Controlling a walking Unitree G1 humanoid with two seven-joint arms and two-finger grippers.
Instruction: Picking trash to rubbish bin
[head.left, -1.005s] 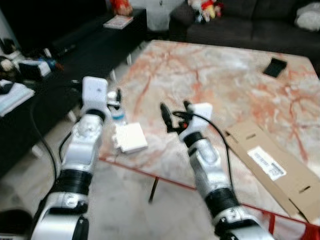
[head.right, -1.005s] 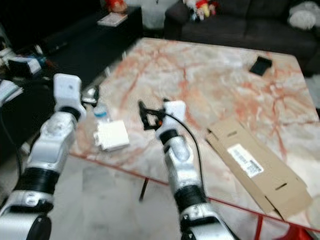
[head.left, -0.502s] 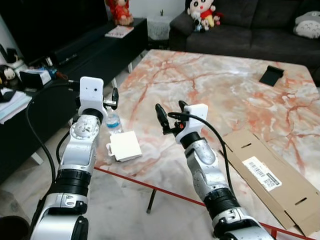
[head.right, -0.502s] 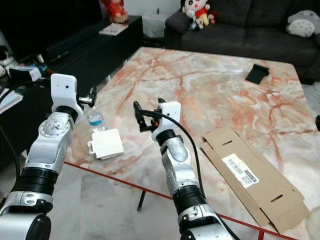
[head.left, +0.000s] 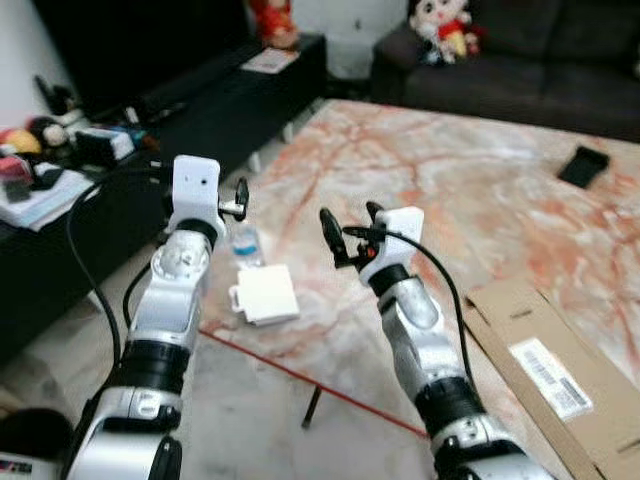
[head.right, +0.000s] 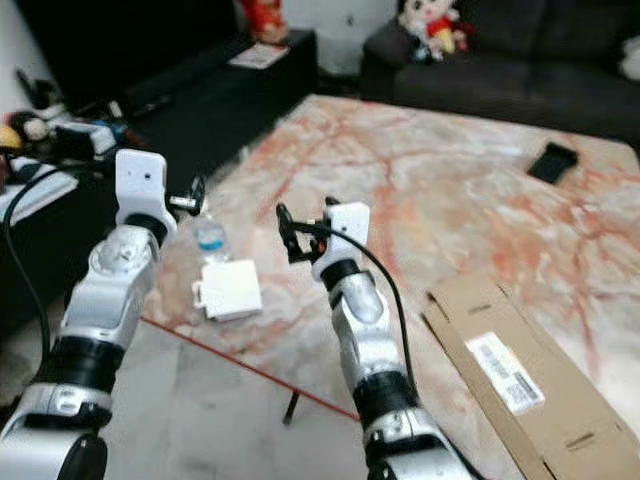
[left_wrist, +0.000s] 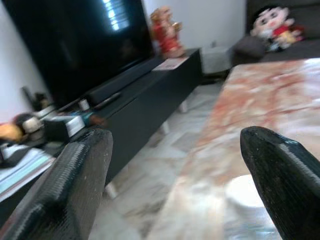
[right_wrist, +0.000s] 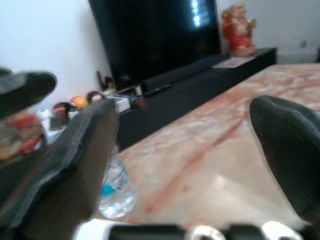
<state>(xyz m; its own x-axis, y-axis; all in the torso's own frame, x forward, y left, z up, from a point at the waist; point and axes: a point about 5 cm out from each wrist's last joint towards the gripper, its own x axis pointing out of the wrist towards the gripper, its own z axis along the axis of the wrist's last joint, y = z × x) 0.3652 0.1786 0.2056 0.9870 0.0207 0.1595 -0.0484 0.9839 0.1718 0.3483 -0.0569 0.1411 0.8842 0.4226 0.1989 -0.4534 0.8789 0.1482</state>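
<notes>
Above the worktop (head.left: 450, 190) corner, we hold both tools, left tool (head.left: 238, 195) and right tool (head.left: 345, 228), spread wide and empty, ready for the bottle (head.left: 245, 243) and white box (head.left: 266, 294).

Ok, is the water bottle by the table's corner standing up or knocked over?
Upright. The water bottle stands on the marble table with its cap on top, just behind the white box, beside the left gripper.

We see both arms raised over the near edge of the marble bench (head.right: 470, 190). The right claw (head.right: 305, 232) is spread open above it. The left claw (head.right: 193, 196) hangs just above a water bottle (head.right: 210, 240), beside a white box (head.right: 229, 289). Flattened cardboard (head.right: 510, 375) lies well to the right.
</notes>
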